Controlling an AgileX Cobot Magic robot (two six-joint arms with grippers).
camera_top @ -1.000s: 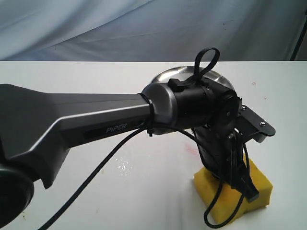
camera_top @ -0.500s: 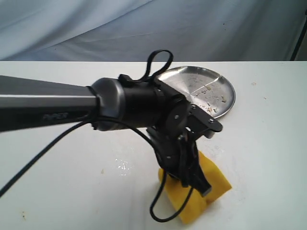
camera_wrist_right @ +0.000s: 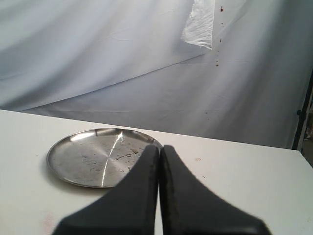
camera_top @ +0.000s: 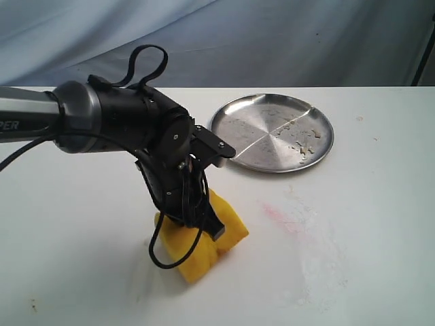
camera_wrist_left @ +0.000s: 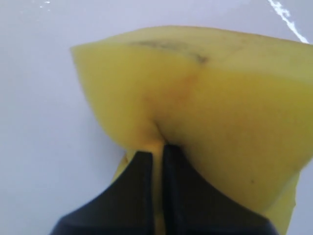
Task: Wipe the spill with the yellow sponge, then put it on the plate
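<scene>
In the exterior view the yellow sponge (camera_top: 228, 231) rests on the white table, squeezed into a fold, left of and in front of the plate (camera_top: 272, 132). My left gripper (camera_top: 206, 227) comes down on it from above and is shut on the sponge's fold. The left wrist view shows the same pinch, with the black fingers (camera_wrist_left: 142, 166) of the left gripper (camera_wrist_left: 156, 152) in the sponge (camera_wrist_left: 210, 98). The spill (camera_top: 280, 216) shows as a faint pinkish smear with a pale streak right of the sponge. My right gripper (camera_wrist_right: 159, 149) is shut and empty, facing the plate (camera_wrist_right: 93, 156).
The silver plate carries crumbs and nothing else. A blue-grey cloth backdrop (camera_top: 272, 41) hangs behind the table's far edge. A black pole (camera_top: 425, 47) stands at the far right. The left arm's cable (camera_top: 160, 251) loops down beside the sponge.
My left gripper has dragged the sponge leftward across the table, from right of the pink smear to left of it. The arm no longer covers the plate.
</scene>
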